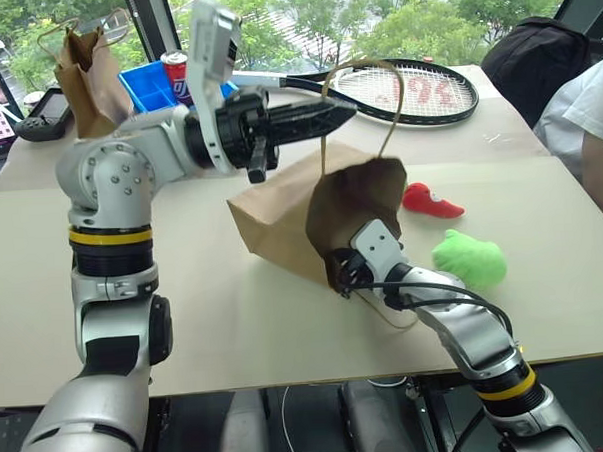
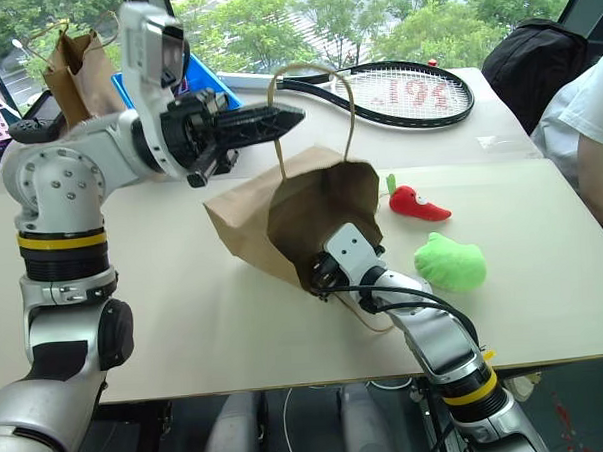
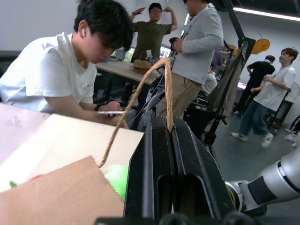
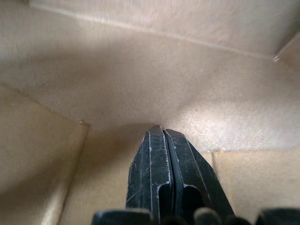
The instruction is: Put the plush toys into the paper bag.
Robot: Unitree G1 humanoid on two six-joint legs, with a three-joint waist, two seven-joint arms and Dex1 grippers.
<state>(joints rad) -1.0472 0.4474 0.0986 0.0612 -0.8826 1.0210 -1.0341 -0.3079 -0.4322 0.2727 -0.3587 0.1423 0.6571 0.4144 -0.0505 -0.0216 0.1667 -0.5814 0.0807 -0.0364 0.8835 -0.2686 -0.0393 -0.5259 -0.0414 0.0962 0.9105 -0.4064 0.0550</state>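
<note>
Your left gripper (image 3: pixel 168 123) is pinched tight on one cord handle (image 1: pixel 376 93), holding the paper bag (image 1: pixel 281 212) mouth up off the table (image 1: pixel 236 329). Your right gripper (image 4: pixel 161 133) is inside the bag, fingers pressed together, gripping nothing as far as I can tell. Red chili (image 1: pixel 433 201) and green plush (image 1: pixel 470 258) sit on the table just beside the bag.

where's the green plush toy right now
In the left eye view the green plush toy lies on the table's right side, outside the paper bag, just in front of the red chili toy.
</note>
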